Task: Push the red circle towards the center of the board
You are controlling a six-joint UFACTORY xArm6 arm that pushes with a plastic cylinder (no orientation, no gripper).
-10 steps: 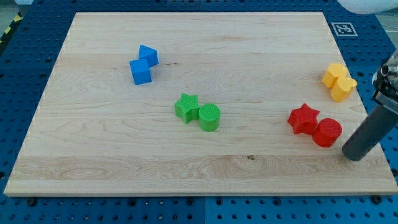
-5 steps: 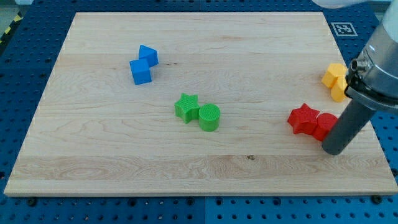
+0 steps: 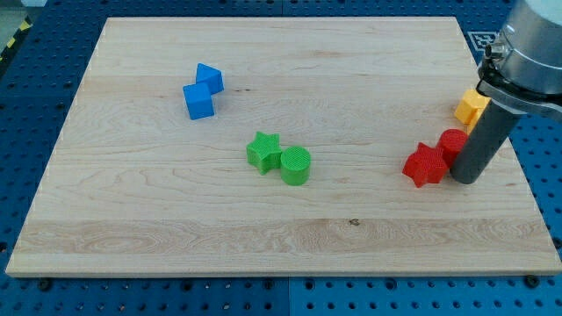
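Note:
The red circle [image 3: 452, 143] lies at the view's right, touching the red star [image 3: 425, 164] on its lower left. My tip [image 3: 464, 177] rests on the board just below and right of the red circle, touching or nearly touching it, and right of the red star. The dark rod rises up to the right and hides part of the circle's right side.
Yellow blocks [image 3: 471, 107] sit at the right edge, partly hidden behind the rod. A green star [image 3: 262, 151] and green circle [image 3: 295, 165] lie near the board's middle. Two blue blocks [image 3: 203, 90] lie at the upper left. The wooden board [image 3: 281, 237] ends close to the right of the rod.
My tip moved left, then upward. The red circle was pushed from the star's lower right to its upper right, and the star shifted slightly left.

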